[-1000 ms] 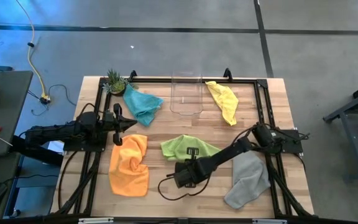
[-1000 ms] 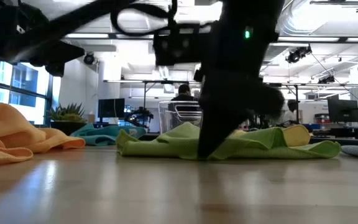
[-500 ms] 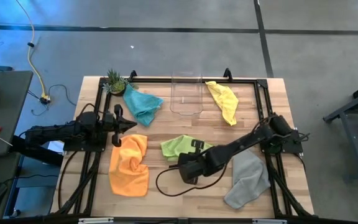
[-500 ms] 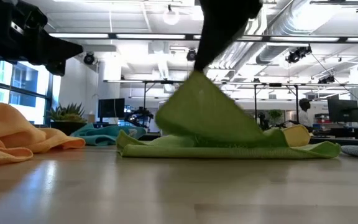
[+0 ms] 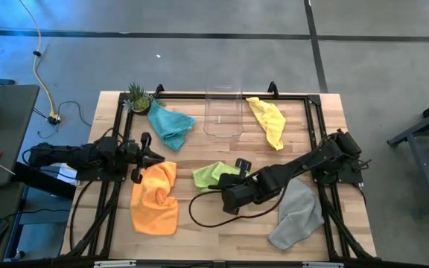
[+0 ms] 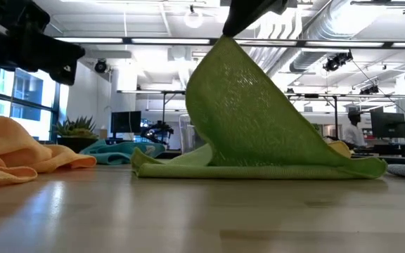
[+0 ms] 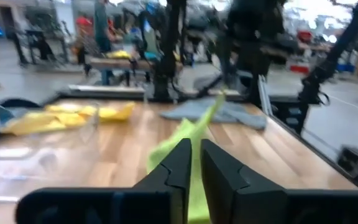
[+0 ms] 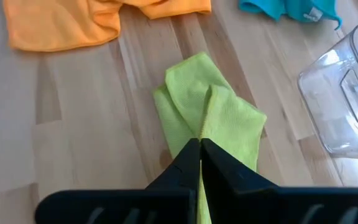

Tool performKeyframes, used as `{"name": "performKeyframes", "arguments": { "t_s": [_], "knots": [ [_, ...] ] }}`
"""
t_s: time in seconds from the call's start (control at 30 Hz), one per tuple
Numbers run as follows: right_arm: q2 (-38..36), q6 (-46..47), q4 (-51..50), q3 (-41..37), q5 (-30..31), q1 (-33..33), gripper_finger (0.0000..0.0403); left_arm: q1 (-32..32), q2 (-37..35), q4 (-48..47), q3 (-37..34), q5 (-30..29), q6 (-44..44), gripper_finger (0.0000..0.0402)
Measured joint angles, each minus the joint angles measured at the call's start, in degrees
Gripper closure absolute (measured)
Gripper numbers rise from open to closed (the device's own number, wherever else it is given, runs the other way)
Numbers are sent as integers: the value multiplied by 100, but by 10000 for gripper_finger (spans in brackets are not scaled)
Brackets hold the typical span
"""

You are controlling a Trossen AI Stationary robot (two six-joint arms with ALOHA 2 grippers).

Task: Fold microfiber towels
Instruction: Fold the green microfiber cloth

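Since a second ago the right gripper (image 5: 238, 165) has risen off the table and carried one edge of the lime green towel (image 6: 259, 119) up with it, so the cloth that lay flat now stands in a tall peak. In the low view the peak runs straight up into the dark fingers (image 6: 248, 10), while the towel's lower edge lies on the wooden table (image 5: 199, 246) below them. The right wrist view shows the two fingers (image 8: 194, 158) pressed together with the green fabric pinched between them and the rest of the cloth hanging beyond their tips.

The left gripper (image 5: 159, 157) has shifted slightly and sits by the far edge of the orange towel (image 5: 155, 197), apart from it. Its fingers (image 7: 178, 163) stand with only a narrow slit between them and nothing in it; the green towel shows well ahead of their tips.

Farther from both grippers, the teal blue towel (image 5: 170, 124) and yellow towel (image 5: 268, 120) lie on either side of the clear plastic bin (image 5: 223, 113). The grey towel (image 5: 298, 212) lies beside the right arm, behind its fingers.
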Motion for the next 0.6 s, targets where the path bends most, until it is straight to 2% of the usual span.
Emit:
{"name": "performKeyframes", "arguments": {
  "t_s": [0.2,0.33,0.43,0.6],
  "knots": [
    [7,-43,-101,-1,-22,-105,403,-338,726,1,1,-521,114,330],
    [17,-50,-355,100,-42,-130,403,-415,920,91,0,-736,248,322],
    [18,30,-723,491,57,-124,403,-413,942,252,1,-741,260,324],
    [7,199,-1415,1565,220,-127,403,-411,943,359,0,-747,307,335]
  ]
}}
